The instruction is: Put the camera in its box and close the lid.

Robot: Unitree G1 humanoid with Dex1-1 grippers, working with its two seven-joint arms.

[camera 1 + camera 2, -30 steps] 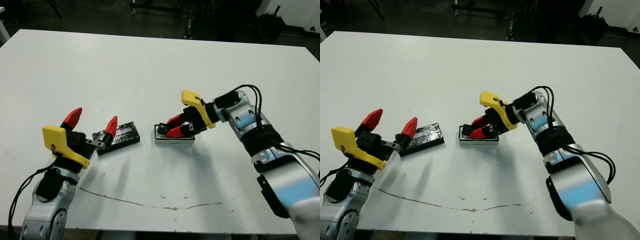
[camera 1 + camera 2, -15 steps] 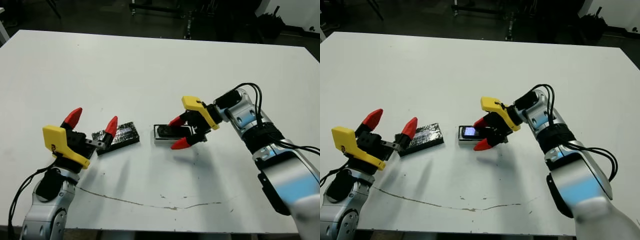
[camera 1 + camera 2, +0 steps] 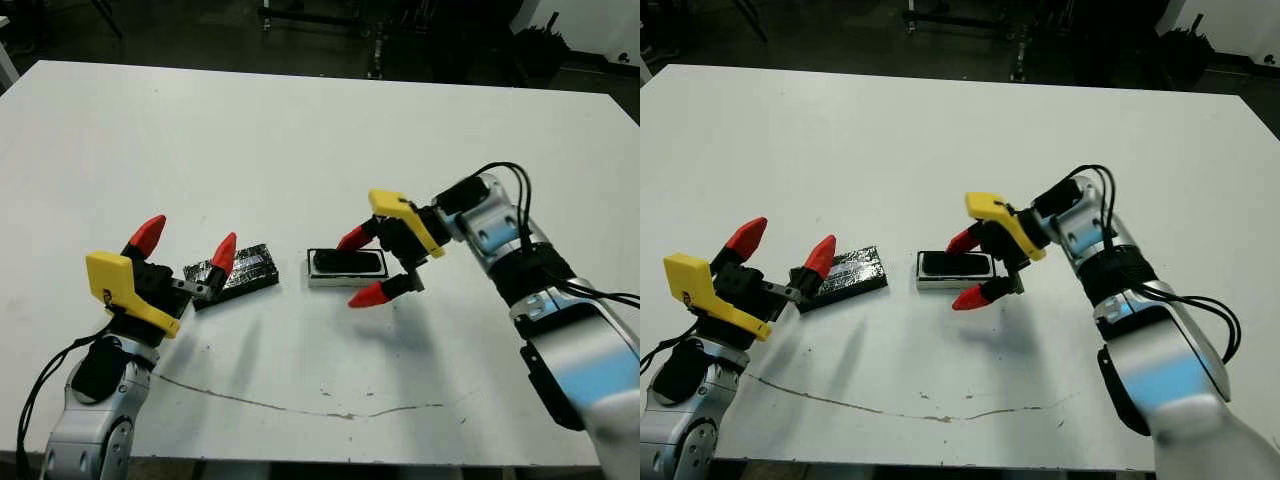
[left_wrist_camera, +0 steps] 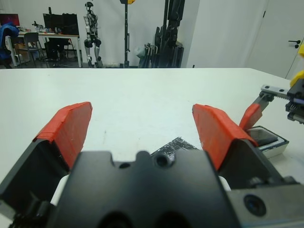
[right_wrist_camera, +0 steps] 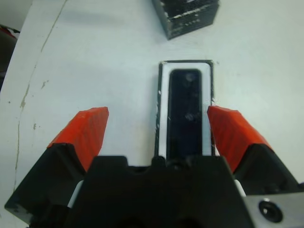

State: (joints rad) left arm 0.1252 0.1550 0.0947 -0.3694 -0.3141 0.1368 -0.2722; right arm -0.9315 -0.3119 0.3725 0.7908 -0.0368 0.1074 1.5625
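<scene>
On a white table (image 3: 300,120), the left gripper (image 3: 186,240) hangs with its two red-tipped fingers spread wide and empty, its inner fingertip poised above the near-left end of the lid (image 3: 238,274), a flat, glossy black slab with a wrinkled, silver-flecked surface. The slab lies just to the left of the box (image 3: 347,268), a small shallow tray, white inside with a thin black rim, and the two do not touch. Nothing about that arm or the slab has shifted over the past second.

The change is at the box. A second ago the right gripper (image 3: 362,266) was pinched low inside the tray; half a second ago its fingers had parted there. Now they are spread wide and drawn back toward the box's right end, one tip beyond the far edge and the other out in front of the near edge, gripping nothing. Left behind is the camera (image 5: 185,112), a small flat matte black bar, lying lengthwise and flat in the tray's rounded white hollow, as the right wrist view shows plainly.

That appears to settle the first half of the job: the camera is seated and released. The closing is not yet done, and the left gripper looks best placed to take up the slab.
</scene>
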